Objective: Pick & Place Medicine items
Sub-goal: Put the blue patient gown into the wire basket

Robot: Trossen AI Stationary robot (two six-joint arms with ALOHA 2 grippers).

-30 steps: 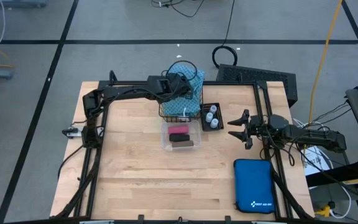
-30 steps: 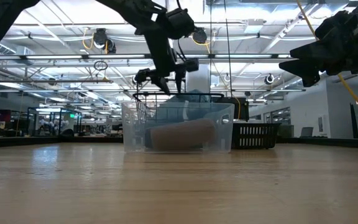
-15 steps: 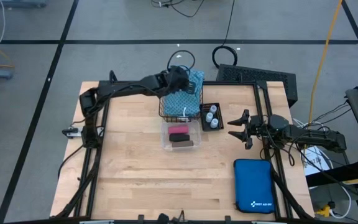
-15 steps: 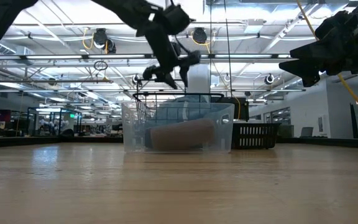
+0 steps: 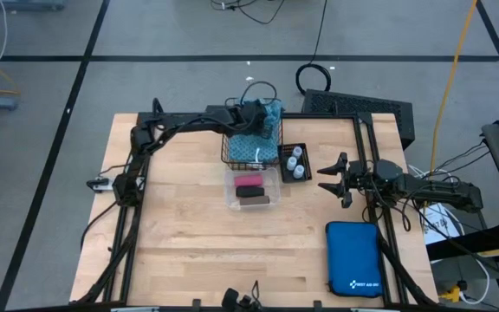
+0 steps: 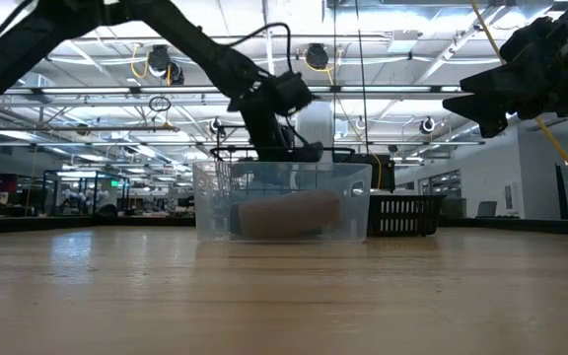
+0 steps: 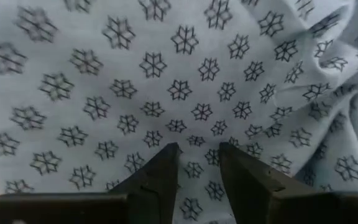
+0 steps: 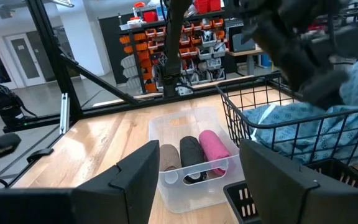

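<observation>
- High view: the left gripper (image 5: 254,115) sits in the upper middle of the frame, over the teal patterned cloth (image 5: 251,149), which lies in a black wire basket (image 5: 229,157).
- Left wrist view: its fingers (image 7: 161,175) stand slightly apart, tips against the cloth (image 7: 166,74); whether they pinch any of it, I cannot tell.
- A clear bin (image 5: 230,196) just below the basket holds the pink roll (image 5: 249,180) and a darker roll (image 5: 252,195).
- Three white-capped vials (image 5: 295,162) sit in a small black tray (image 5: 285,148) right of the basket.
- The right gripper (image 5: 329,178) hangs at right of centre, fingers spread wide, holding nothing.
- A blue zip case (image 5: 353,258) lies at lower right.
</observation>
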